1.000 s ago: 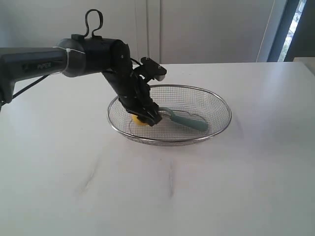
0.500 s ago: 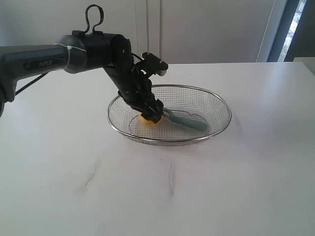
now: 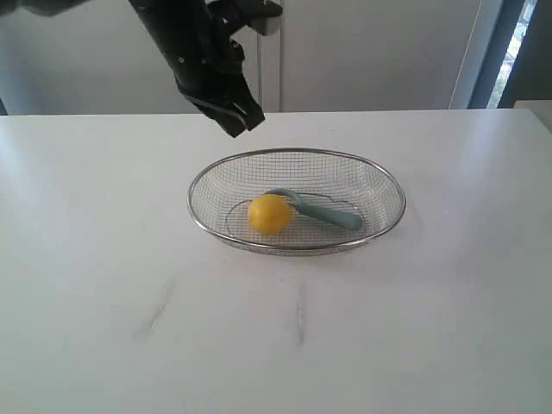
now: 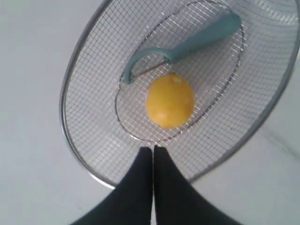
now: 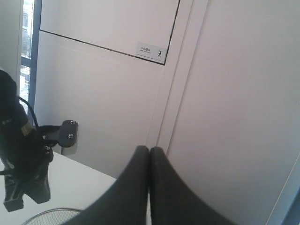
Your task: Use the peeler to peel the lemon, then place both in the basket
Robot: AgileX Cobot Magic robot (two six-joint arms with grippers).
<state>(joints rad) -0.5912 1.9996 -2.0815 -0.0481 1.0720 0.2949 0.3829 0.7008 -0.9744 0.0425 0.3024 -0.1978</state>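
Note:
The yellow lemon [image 3: 270, 214] [image 4: 169, 100] lies inside the wire basket [image 3: 297, 153] [image 4: 75, 79], left of its middle. Beside it, touching or nearly so, rests the teal peeler [image 3: 328, 212] [image 4: 197, 41], its looped head toward the lemon. My left gripper [image 3: 242, 123] [image 4: 153, 149] hangs shut and empty well above the basket's back left rim. In the right wrist view my right gripper [image 5: 149, 149] is shut on nothing, pointing at the wall; it does not show in the exterior view.
The white table [image 3: 129, 285] spreads around the basket. A white wall with a vertical seam [image 3: 259, 60] stands behind it. A window edge [image 3: 509, 52] is at the far right. The right wrist view catches the left arm [image 5: 21, 150] and a bit of basket rim [image 5: 47, 214].
My left gripper has let go of the lemon, risen out of the basket up and back, and shut. The lemon now lies free beside the peeler.

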